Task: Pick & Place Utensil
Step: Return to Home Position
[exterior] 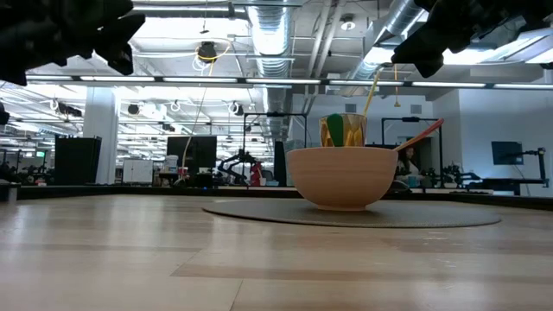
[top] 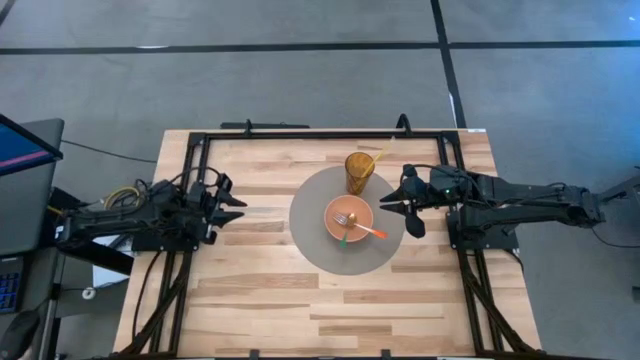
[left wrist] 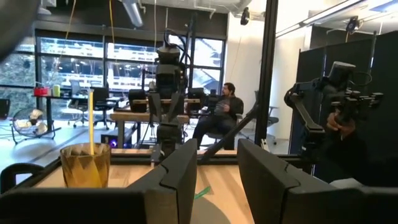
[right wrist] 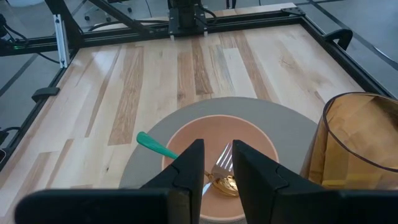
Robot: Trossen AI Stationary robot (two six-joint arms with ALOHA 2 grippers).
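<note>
A peach bowl [top: 349, 222] stands on a round grey mat [top: 310, 250] at the table's middle. Two utensils lie in it: a fork [right wrist: 222, 163] and a gold spoon [right wrist: 225, 184]. A green handle [right wrist: 152, 146] and an orange handle [top: 375, 232] stick out over the bowl's rim. An amber cup [top: 360, 172] with a yellow straw stands on the mat's far edge. My right gripper [top: 405, 205] hangs above the mat's right side, beside the bowl. It is a little open and empty [right wrist: 217, 155]. My left gripper [top: 238, 203] waits open and empty at the left.
A black metal frame [top: 300, 133] runs along the table's far, left and right edges. Bare wood lies in front of the mat [top: 330, 310]. In the left wrist view a person [left wrist: 221, 112] sits in the room beyond the table.
</note>
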